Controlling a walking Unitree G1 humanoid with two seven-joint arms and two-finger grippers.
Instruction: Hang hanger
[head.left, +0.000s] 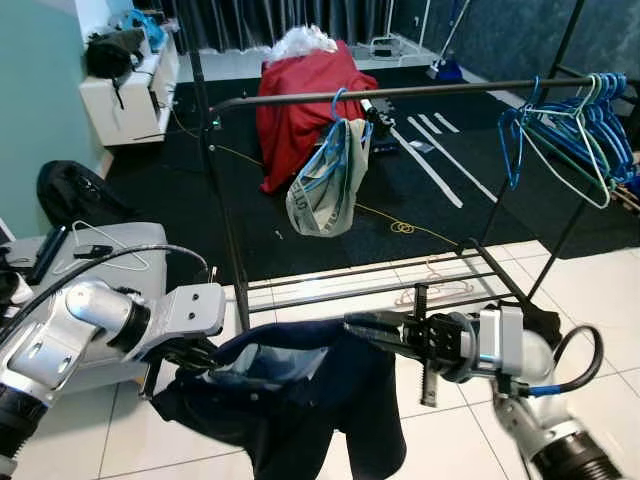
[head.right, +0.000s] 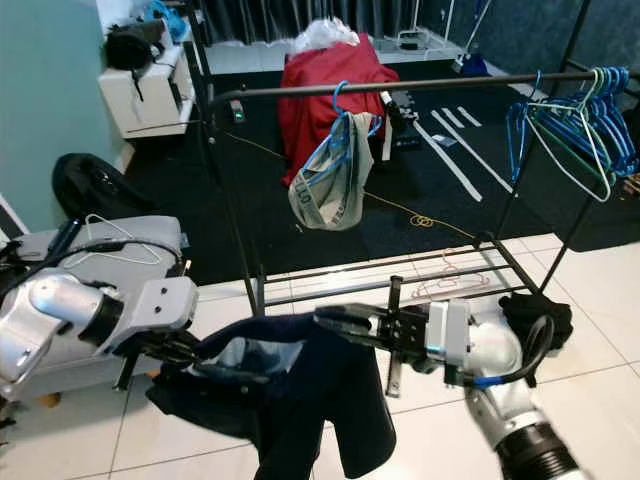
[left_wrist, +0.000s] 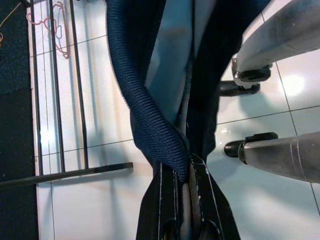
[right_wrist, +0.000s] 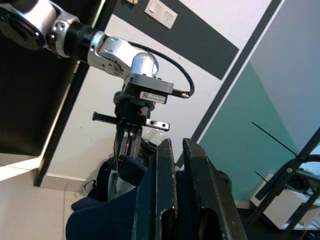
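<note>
A dark navy garment (head.left: 290, 400) with a ribbed collar (left_wrist: 150, 120) and pale lining hangs stretched between my two grippers above the white tile floor. My left gripper (head.left: 195, 357) is shut on its left end. My right gripper (head.left: 365, 325) is shut on its right end, fingers (right_wrist: 170, 200) pinched on dark cloth. Behind stands a black clothes rack with a rail (head.left: 400, 92). A blue hanger (head.left: 345, 125) holding a patterned bag hangs at mid rail, and several blue hangers (head.left: 570, 125) bunch at the right.
The rack's low shelf bars (head.left: 370, 275) lie just ahead, with a pink hanger (head.left: 435, 285) on the floor under them. A red covered object (head.left: 305, 95) sits behind. A grey seat (head.left: 110, 250) stands at my left, a black bag (head.left: 70, 195) beyond it.
</note>
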